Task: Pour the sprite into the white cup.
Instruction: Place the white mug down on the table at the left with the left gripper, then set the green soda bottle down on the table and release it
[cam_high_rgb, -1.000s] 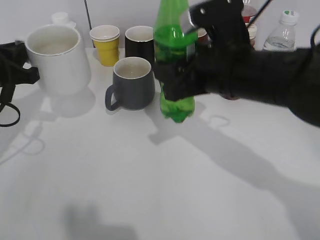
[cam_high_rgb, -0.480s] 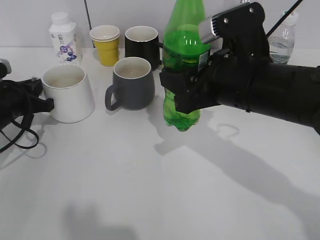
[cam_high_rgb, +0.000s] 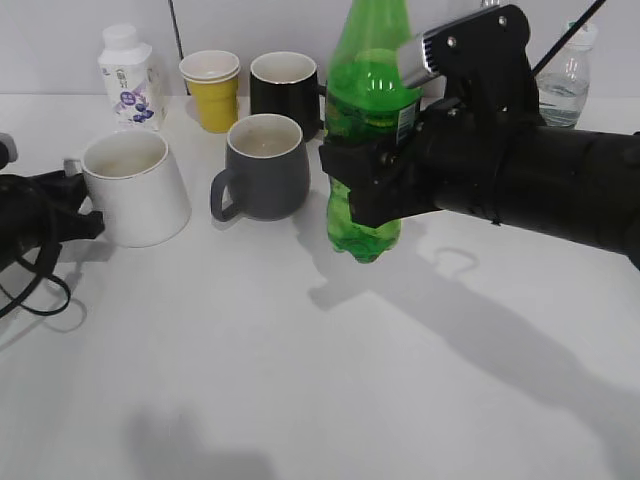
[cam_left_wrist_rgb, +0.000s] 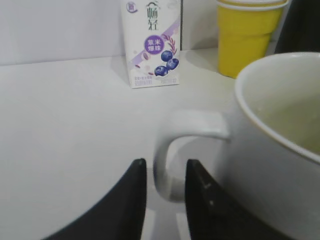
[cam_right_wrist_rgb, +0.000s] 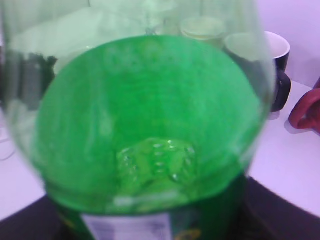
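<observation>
right arm comes in from the right edge, forearm about level over the table (cam_high_rgb: 300, 400), wrist turned so the right gripper (cam_high_rgb: 365, 180) is clamped around the mid body of the sprite (cam_high_rgb: 368, 120). bottle is upright, base off the table, shadow just below and right of it. in the right wrist view the sprite (cam_right_wrist_rgb: 145, 130) fills the frame, liquid up in the shoulder.

left arm sits low at the left edge, reaching in flat along the surface. left gripper (cam_left_wrist_rgb: 162, 187) has its fingers (cam_left_wrist_rgb: 132, 200) a little apart, one each side of the loop handle on the white cup (cam_left_wrist_rgb: 280, 165); can't tell if they touch it. the white cup (cam_high_rgb: 137, 187) stands on the table right ahead of that gripper, well left of the bottle.

between the two grippers: grey mug (cam_high_rgb: 263, 167). behind it a yellow cup (cam_high_rgb: 211, 90) and a black mug (cam_high_rgb: 283, 90). beyond the left gripper, a small milk carton (cam_left_wrist_rgb: 151, 42). far right behind the right arm, a clear water bottle (cam_high_rgb: 566, 88).
</observation>
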